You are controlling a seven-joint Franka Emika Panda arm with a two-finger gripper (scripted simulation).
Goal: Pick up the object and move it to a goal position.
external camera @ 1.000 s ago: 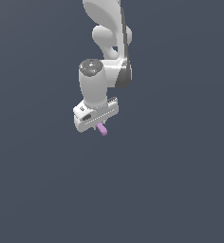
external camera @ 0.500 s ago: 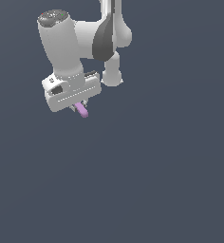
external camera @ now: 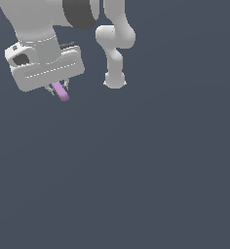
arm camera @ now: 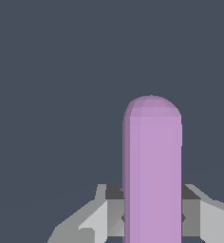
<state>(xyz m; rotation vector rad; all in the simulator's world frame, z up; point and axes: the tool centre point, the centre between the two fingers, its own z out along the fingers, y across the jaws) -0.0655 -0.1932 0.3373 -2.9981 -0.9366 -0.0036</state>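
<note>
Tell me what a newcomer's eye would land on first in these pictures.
The pink-purple rod stands out first: in the wrist view it looms large in the frame, clamped between the grey fingers, its rounded end pointing away. In the exterior view it pokes out beneath the white gripper at the upper left, against a plain dark background, with the arm's base post to its right.

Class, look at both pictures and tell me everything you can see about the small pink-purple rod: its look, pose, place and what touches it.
The small pink-purple rod is plain, matte and smooth, with a rounded free end. It is thin and short, much narrower than the white claw that grips it. Its upper part is hidden between the grey fingers, which press on it from both sides. It sticks out below the claw, slightly tilted, in the air over the dark grey ground. Nothing else touches it.
</note>
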